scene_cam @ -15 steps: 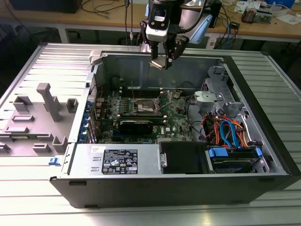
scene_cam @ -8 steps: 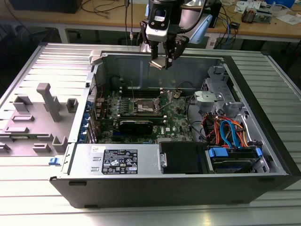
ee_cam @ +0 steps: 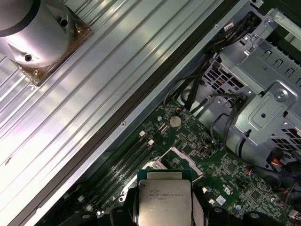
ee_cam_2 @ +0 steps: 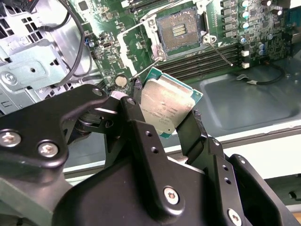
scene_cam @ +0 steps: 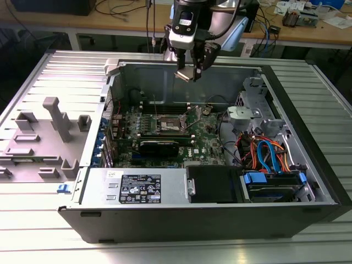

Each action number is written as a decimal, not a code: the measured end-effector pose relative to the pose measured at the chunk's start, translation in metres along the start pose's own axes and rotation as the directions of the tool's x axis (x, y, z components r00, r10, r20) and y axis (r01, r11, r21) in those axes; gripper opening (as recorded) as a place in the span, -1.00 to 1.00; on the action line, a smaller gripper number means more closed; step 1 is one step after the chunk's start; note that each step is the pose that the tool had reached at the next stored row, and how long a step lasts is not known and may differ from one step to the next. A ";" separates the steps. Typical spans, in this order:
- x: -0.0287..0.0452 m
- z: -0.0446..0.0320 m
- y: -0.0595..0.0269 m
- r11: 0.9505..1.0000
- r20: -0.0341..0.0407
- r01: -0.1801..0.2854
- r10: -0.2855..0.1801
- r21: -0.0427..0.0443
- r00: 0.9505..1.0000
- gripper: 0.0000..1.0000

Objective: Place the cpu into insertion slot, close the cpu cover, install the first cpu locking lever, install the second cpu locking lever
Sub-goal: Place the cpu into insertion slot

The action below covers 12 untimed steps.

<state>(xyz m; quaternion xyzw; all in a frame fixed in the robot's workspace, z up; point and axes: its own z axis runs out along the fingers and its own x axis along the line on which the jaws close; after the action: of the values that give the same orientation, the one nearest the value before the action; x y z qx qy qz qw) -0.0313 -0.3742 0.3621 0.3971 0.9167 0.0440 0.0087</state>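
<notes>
**Table** (scene_cam: pixel 38 236): ribbed metal top that carries everything listed.

**Computer case** (scene_cam: pixel 192 225): black and silver tower lying on its side across the middle of the table, its open side facing up.

**Grey moulded fixture** (scene_cam: pixel 49 137): sits along the table edge at the exterior view's left, just beside the case.

**Power supply** (scene_cam: pixel 137 187): silver box with a label, set against the near wall of the case.

**Motherboard** (scene_cam: pixel 206 140): green, flat on the case floor, next to a metal drive cage (scene_cam: pixel 258 118).

**Gripper** (scene_cam: pixel 190 70): black and two-fingered, it hangs above the far wall of the case, well clear of the motherboard. Its fingers (ee_cam_2: pixel 195 129) are clamped on two opposite edges of the cpu.

**Insertion slot** (ee_cam_2: pixel 179 32): square socket with a dark centre, near the middle of the motherboard (nothing seated in it).

**Cpu cover** (ee_cam: pixel 188 160): thin silver frame, swung up off the slot and lying beside it.

**Cpu** (ee_cam_2: pixel 167 106): pale silvery chip with a green border, held tilted in the gripper in the air, apart from the slot.
</notes>
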 end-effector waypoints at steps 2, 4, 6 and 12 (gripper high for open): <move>-0.0006 0.0001 -0.0012 1.000 0.000 0.000 0.000 0.000 1.000 0.09; -0.0006 0.0001 -0.0014 1.000 0.000 0.000 0.000 0.000 1.000 0.09; -0.0001 0.0005 -0.0020 1.000 0.000 0.000 0.000 0.000 1.000 0.09; 0.0002 0.0005 -0.0032 1.000 0.000 0.000 0.000 0.000 1.000 0.09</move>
<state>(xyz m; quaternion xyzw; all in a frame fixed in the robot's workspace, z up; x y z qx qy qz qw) -0.0337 -0.3762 0.3614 0.3971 0.9167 0.0440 0.0087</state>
